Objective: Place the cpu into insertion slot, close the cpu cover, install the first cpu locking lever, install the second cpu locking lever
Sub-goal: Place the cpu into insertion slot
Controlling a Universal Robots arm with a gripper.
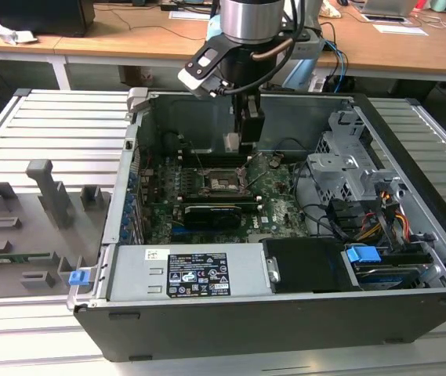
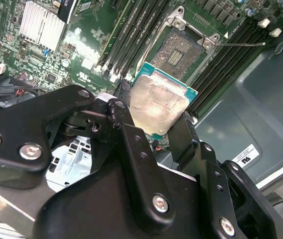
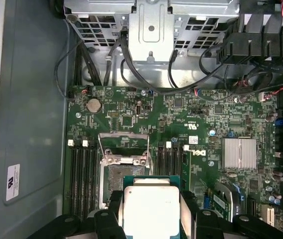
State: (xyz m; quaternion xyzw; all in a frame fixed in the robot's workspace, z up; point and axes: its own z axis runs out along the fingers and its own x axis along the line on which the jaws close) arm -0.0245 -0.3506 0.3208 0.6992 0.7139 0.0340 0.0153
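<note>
Over green pcb [image 3: 201, 117], fingers [image 2: 185, 135] clamp flat sq silver cpu [image 2: 158, 104], near insertion slot [image 2: 181, 50]

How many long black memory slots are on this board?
8: four beside the square silver-rimmed insertion slot, the other four opposite. The silver-grey square cpu hides some ends.

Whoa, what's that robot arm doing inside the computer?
The arm's end effector is shut on the cpu, a small silver chip, holding it above the green circuit board. The insertion slot sits open and empty nearby, with the cpu cover swung up. The chip is not in yet.
</note>
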